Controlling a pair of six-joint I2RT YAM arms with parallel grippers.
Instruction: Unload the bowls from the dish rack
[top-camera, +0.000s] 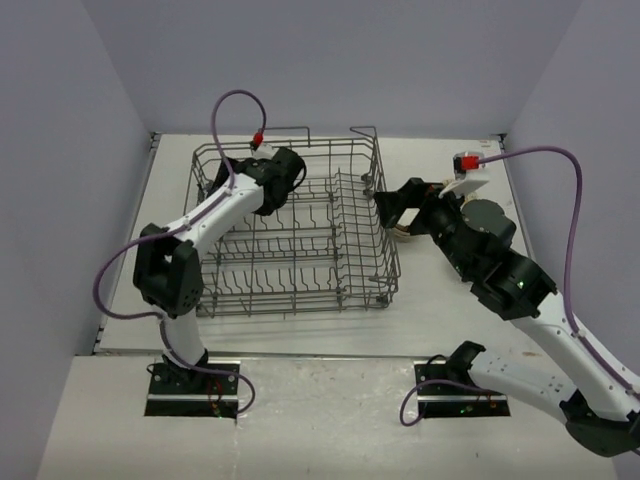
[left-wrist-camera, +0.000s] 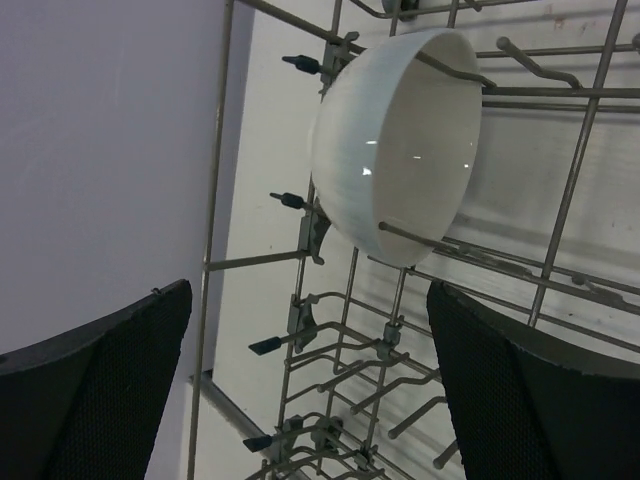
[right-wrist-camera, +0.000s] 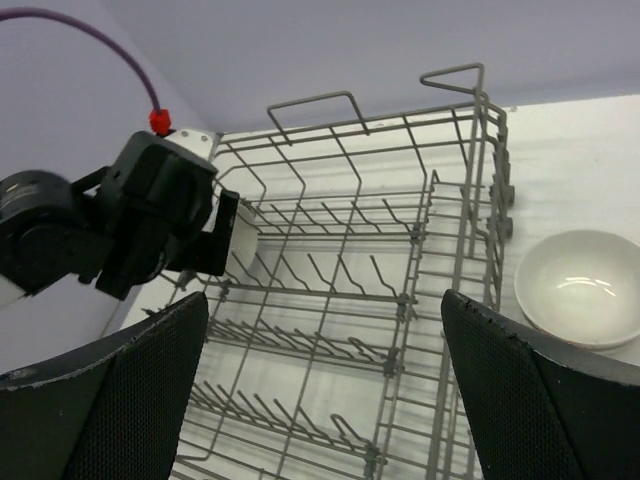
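Note:
The grey wire dish rack (top-camera: 372, 290) stands mid-table. One white bowl (left-wrist-camera: 395, 140) rests on its side among the tines at the rack's back left corner. My left gripper (left-wrist-camera: 315, 400) is open and empty inside the rack, just short of that bowl; in the top view the left gripper (top-camera: 238, 170) hides the bowl. A second white bowl (right-wrist-camera: 578, 288) sits upright on the table right of the rack. My right gripper (right-wrist-camera: 325, 390) is open and empty, hovering over the rack's right wall (right-wrist-camera: 480, 250). In the top view the right gripper (top-camera: 385, 208) is beside that wall.
The purple enclosure walls (top-camera: 60, 150) close in the left, back and right. Upright tines (right-wrist-camera: 330, 275) fill the rack's floor, and two loop handles (top-camera: 365, 130) stick up from its back edge. My left arm (right-wrist-camera: 150, 215) shows in the right wrist view.

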